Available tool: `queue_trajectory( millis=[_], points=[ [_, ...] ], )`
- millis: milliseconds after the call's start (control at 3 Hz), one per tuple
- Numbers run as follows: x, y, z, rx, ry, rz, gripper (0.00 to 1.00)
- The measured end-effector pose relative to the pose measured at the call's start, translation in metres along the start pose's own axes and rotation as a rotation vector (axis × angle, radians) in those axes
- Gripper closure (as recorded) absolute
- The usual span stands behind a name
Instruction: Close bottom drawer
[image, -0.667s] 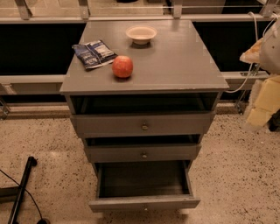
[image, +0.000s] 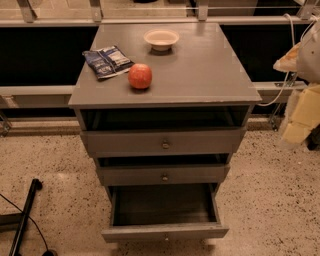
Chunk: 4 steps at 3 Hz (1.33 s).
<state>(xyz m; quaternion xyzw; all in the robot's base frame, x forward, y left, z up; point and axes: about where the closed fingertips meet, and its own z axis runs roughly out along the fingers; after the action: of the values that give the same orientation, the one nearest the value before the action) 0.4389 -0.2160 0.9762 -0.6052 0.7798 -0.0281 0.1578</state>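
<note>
Gripper (image: 299, 116) at right edge, bottom drawer (image: 164, 212) open, well apart lower-left

A speckled terrazzo floor (image: 55, 160) spread around a grey wooden cabinet (image: 90, 142) standing at centre, its flat surface (image: 200, 70) lit evenly from above. Behind it, from 9 to 3 o'clock, ran dark glass panels (image: 40, 55) between pale horizontal rails (image: 35, 91), with metal uprights (image: 26, 10) at 12 o'clock. A white cable (image: 287, 75) looped down at 3 o'clock. A black pole (image: 25, 215) lay at 8 o'clock. The tool (image: 300, 112) hung at the 3 o'clock edge.
</note>
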Motion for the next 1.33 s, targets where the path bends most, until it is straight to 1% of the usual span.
queue_trajectory(
  millis=[333,667,1000,1333],
  points=[
    [0.003,0.012,0.037,-0.062,-0.063,0.016,0.00],
    [0.005,0.049,0.097,-0.134,-0.221,0.016,0.00],
    [0.018,0.073,0.145,-0.152,-0.450,0.028,0.00],
    [0.018,0.073,0.140,-0.137,-0.447,-0.015,0.00]
  ],
)
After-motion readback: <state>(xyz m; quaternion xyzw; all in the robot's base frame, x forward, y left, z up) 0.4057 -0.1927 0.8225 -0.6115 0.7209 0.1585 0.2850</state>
